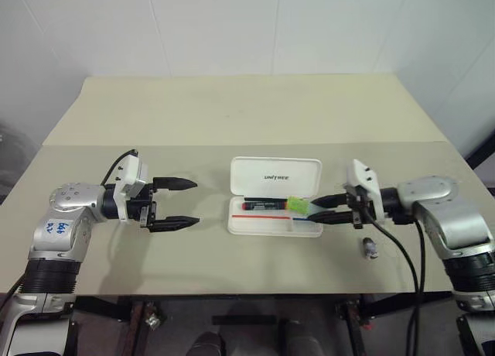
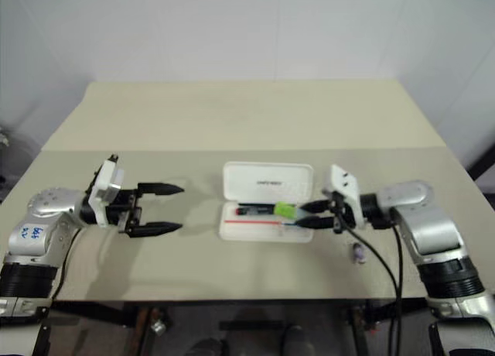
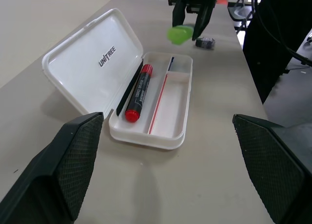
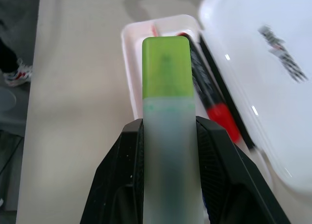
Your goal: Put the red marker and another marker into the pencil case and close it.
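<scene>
The left gripper [image 1: 182,203] is held spread and empty, well left of the case [image 1: 274,195], which lies open mid-table with its lid raised on the far side. The red marker [image 1: 264,206] is already laid in the tray. The green marker [image 4: 166,112] is pinched in the right gripper [image 1: 329,207] over the tray's right end, not yet released. Dropping it and shutting the lid are left. A small dark object [image 1: 370,248] lies near the right gripper. Open table [image 1: 232,108] is left all round, edges well apart.
</scene>
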